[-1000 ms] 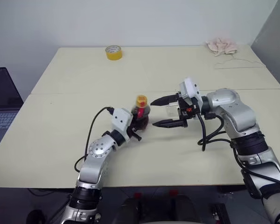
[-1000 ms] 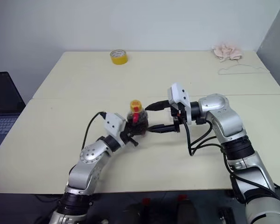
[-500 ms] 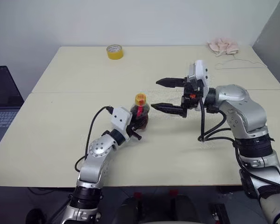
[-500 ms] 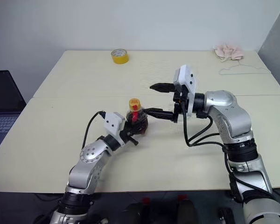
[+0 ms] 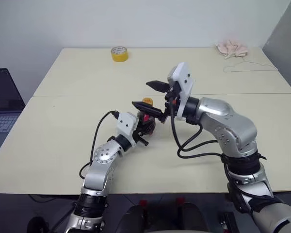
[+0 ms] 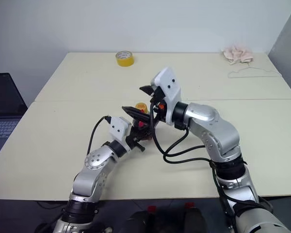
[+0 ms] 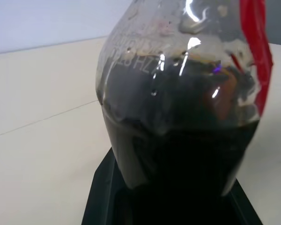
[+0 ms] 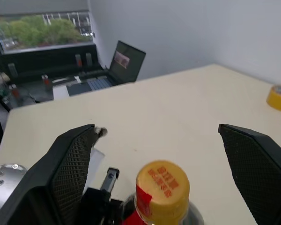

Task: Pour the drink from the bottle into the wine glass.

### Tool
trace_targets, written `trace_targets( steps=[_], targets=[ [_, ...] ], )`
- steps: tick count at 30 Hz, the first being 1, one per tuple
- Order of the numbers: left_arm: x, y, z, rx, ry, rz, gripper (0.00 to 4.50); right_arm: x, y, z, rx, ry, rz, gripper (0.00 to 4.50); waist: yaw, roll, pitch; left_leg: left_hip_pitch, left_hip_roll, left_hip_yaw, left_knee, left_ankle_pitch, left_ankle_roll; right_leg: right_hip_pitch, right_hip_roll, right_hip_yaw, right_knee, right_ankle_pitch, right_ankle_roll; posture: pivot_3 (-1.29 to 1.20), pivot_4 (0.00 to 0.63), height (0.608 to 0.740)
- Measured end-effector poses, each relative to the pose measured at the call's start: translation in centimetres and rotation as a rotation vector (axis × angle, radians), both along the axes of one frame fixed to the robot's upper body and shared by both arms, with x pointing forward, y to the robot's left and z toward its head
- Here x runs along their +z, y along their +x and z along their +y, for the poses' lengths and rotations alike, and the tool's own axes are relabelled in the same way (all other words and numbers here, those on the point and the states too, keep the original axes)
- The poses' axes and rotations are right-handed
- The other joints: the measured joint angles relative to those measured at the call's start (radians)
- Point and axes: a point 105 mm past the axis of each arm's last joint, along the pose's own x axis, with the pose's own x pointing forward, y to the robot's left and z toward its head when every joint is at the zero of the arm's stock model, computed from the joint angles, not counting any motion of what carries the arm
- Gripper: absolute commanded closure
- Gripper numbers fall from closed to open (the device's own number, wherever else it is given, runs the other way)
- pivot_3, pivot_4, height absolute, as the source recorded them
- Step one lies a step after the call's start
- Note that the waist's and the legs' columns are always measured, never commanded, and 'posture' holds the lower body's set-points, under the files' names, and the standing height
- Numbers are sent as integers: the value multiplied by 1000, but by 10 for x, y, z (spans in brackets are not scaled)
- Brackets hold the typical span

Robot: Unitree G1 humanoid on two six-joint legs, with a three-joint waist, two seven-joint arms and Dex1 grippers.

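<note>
My left gripper (image 5: 144, 130) clamped the squat clear plastic bottle (image 5: 146, 120) of dark drink (image 7: 178, 154); my right gripper (image 5: 148, 94) hung wide open around its yellow cap (image 8: 162, 183)

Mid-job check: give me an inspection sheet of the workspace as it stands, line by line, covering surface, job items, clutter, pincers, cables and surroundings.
Surface: pale table, two tops meeting at a seam.
Job's things: bottle upright, dark drink inside, yellow cap on; wine glass nothing seen.
Clutter: yellow tape roll at the far edge; crumpled cloth and a thin wire at the far right.
Pincers: left pincer shut on the bottle's body; right pincer open, fingers either side of the cap, not touching.
Cables: black cables looping off both arms.
Surroundings: laptop to the left; plain wall behind.
</note>
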Motion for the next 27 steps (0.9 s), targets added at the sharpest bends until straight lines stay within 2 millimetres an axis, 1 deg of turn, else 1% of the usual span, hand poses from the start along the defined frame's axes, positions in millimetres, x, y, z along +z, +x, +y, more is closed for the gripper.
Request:
trace_targets(
  steps=[3,6,10,14,27],
  targets=[
    [0,0,0,0,-1,0,3709,-2,8,-3,-56,-10,2,0,0,0,0,0,0,0,0,0,0,0,0,0,0,0,0,0,150,740],
    [-1,0,0,2,-2,3,3709,-10,20,-5,-134,-13,36,0,-1,0,0,0,0,0,0,0,0,-1,0,0,1,0,0,0,150,740],
    [-2,1,0,8,-4,9,3709,-10,22,0,-150,7,51,0,-2,0,0,0,0,0,0,0,0,-1,0,0,1,0,0,0,150,740],
    [-2,1,0,7,-6,10,3709,-2,22,8,-150,26,39,0,-2,0,0,0,0,0,0,0,0,-1,0,0,1,0,0,0,150,740],
    [-4,3,-1,10,-7,17,3729,-6,27,11,-175,14,68,0,-2,0,0,0,0,0,0,0,0,-1,0,0,1,0,0,0,150,740]
  ],
)
